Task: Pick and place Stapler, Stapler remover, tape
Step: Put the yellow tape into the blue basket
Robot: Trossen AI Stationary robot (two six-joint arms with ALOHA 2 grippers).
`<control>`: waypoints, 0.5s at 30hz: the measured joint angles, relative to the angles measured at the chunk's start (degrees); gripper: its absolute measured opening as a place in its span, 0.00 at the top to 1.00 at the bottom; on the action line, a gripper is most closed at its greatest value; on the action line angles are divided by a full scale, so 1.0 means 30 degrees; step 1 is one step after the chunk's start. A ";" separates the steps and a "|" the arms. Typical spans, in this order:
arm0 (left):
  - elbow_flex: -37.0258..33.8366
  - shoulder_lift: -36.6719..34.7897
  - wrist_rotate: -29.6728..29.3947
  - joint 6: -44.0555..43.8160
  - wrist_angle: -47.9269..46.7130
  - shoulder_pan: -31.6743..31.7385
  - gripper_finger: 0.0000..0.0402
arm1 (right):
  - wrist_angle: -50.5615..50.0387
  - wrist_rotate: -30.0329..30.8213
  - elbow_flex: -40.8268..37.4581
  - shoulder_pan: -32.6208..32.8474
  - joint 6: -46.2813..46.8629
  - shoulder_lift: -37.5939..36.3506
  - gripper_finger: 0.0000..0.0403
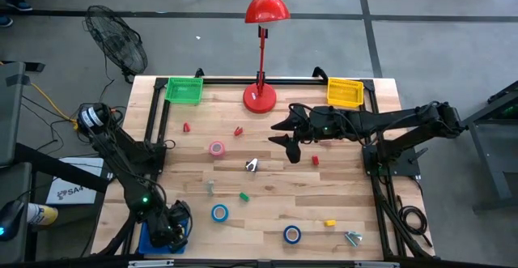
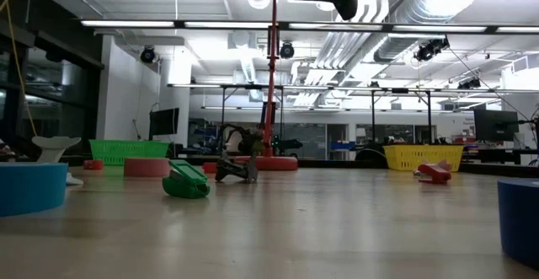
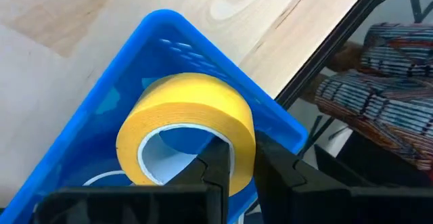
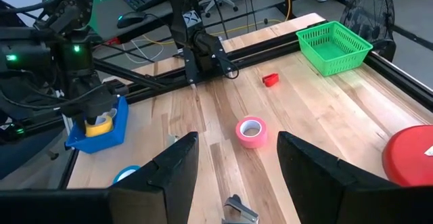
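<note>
Yellow tape roll (image 3: 186, 132) clamped in left gripper (image 3: 233, 160) over blue bin (image 3: 108, 95): lower, then release; right gripper (image 4: 237, 160) parted, idle.

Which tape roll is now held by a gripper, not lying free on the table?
The yellow tape roll: the left gripper pinches its wall over the blue bin. The pink roll and two blue rolls lie free.

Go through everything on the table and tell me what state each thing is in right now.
yellow tape: gripped, over blue bin
left gripper: shut on yellow tape's wall
blue bin: at table corner
right gripper: open, empty, above table
pink tape: flat, loose
blue tapes: two, flat, loose
green basket: upright
yellow basket: upright
</note>
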 joint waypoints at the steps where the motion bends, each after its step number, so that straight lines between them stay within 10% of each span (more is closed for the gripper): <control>1: 0.0000 0.0000 -0.0003 0.0000 -0.0057 0.0000 0.90 | 0.0000 0.0001 0.0000 0.0000 -0.0003 0.0000 0.52; 15: 0.0000 0.1173 0.0342 0.0063 0.0464 -0.0002 0.90 | 0.0000 0.0001 0.0000 0.0005 0.0000 0.0000 0.52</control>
